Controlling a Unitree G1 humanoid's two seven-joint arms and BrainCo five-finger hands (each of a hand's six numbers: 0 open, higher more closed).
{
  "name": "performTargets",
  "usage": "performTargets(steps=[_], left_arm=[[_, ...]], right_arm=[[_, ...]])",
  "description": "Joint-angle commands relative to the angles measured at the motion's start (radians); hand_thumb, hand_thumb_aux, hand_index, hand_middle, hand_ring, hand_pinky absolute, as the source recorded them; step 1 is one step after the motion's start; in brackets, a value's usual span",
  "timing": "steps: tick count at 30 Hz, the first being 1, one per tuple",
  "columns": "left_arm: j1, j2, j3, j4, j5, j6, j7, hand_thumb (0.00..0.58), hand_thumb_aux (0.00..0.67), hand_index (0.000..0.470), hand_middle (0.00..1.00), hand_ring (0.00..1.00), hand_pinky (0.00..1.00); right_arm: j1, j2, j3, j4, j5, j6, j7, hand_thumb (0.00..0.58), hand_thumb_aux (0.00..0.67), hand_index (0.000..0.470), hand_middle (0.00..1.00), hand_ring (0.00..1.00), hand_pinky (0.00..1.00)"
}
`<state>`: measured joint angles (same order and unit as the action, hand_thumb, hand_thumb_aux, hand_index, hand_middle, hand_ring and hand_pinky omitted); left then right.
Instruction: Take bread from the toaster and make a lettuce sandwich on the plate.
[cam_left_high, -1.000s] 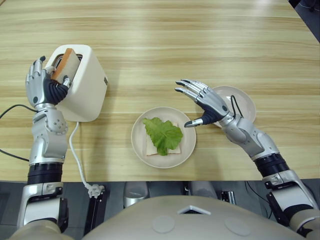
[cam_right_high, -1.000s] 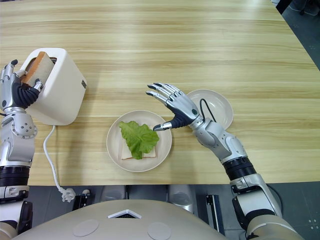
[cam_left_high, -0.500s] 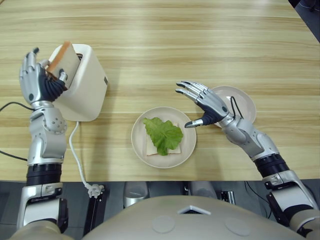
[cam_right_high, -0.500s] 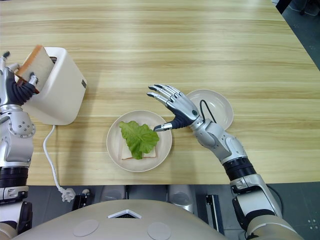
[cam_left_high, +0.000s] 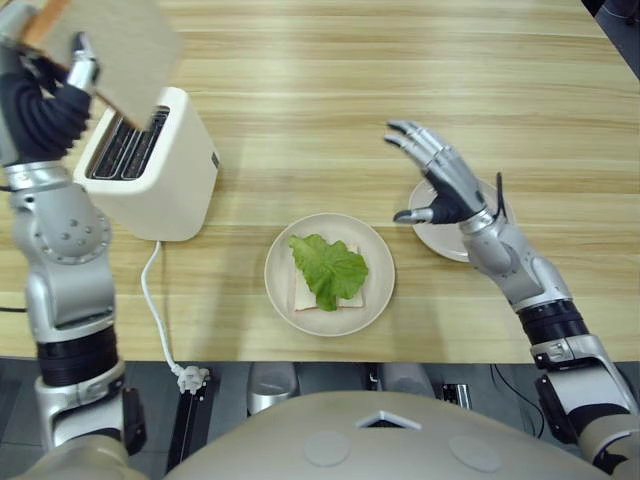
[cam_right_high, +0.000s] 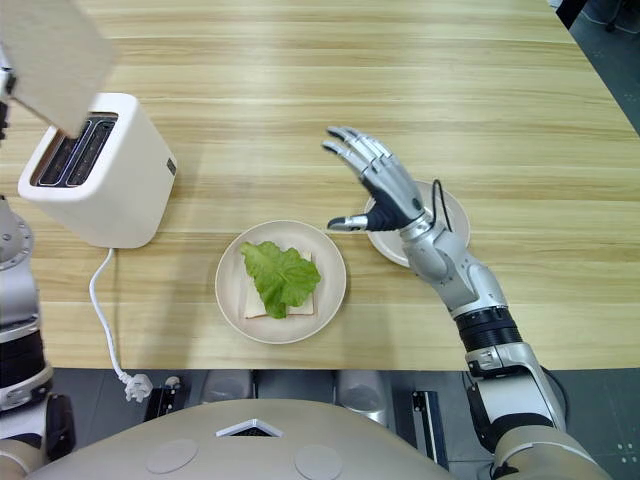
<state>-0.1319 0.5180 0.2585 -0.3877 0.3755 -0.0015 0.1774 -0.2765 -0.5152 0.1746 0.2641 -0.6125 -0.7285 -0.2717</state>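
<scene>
Tan bread slice (cam_left_high: 120, 45), gripped by one edge in the left hand (cam_left_high: 45, 105) high above the white toaster (cam_left_high: 160, 190), could slip or land askew on the green lettuce leaf (cam_left_high: 328, 268) on the round beige plate (cam_left_high: 278, 300); the right hand (cam_left_high: 440, 185) hovers spread open nearby.

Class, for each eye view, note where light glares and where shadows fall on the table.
Left eye view: the table looks paler, with a sheen, toward its far side; the right hand shows bright glints on its metal fingers. Right eye view: only thin, soft shadows edge the plate and the toaster, so the light seems diffuse and overhead.
</scene>
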Motion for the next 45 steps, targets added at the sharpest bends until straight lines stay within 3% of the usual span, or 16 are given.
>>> performTargets(steps=[1,7,13,19,30,45], left_arm=[[0.009,-0.052,-0.100,0.001,-0.184,-0.007,-0.175,0.580,0.670,0.460,1.00,1.00,1.00],[0.075,-0.108,-0.262,0.050,-0.427,0.070,-0.476,0.580,0.670,0.460,1.00,1.00,1.00],[0.111,-0.127,-0.360,0.140,-0.483,0.128,-0.609,0.580,0.670,0.460,1.00,1.00,1.00],[0.090,-0.136,-0.413,0.266,-0.535,0.185,-0.744,0.580,0.670,0.460,1.00,1.00,1.00],[0.049,-0.100,-0.447,0.330,-0.465,0.203,-0.806,0.580,0.670,0.460,1.00,1.00,1.00],[0.097,-0.048,-0.466,0.301,-0.427,0.193,-0.838,0.580,0.670,0.460,1.00,1.00,1.00]], right_arm=[[0.004,-0.003,-0.049,0.000,0.109,-0.032,0.025,0.000,0.000,0.000,0.00,0.00,0.00],[0.048,-0.022,-0.093,-0.017,0.183,-0.085,0.055,0.000,0.000,0.000,0.00,0.00,0.00],[0.084,-0.031,-0.094,-0.027,0.198,-0.110,0.109,0.000,0.000,0.000,0.00,0.00,0.00],[0.141,-0.033,-0.044,-0.068,0.029,-0.170,0.103,0.000,0.000,0.000,0.00,0.00,0.00],[0.190,-0.072,0.027,-0.101,-0.131,-0.267,0.113,0.000,0.000,0.000,0.00,0.00,0.00],[0.195,-0.087,0.149,-0.097,-0.158,-0.306,0.202,0.000,0.000,0.000,0.00,0.00,0.00]])
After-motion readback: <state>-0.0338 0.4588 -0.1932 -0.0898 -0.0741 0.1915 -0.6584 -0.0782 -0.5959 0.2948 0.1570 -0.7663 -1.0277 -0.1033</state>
